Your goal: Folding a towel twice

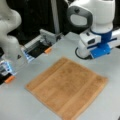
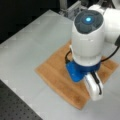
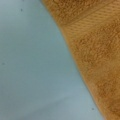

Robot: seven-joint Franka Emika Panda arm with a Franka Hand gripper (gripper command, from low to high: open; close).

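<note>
Only wrist view: towel (image 3: 95, 50) edge, no tool.

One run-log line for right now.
towel: flat on table, no fold visible | gripper: open, arm above towel | wrist view: towel edge beside bare table

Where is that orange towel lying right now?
The towel lies spread flat on the grey table, low and centre in both front views, just below the white-and-blue robot arm. The wrist view shows its edge on the right.
</note>
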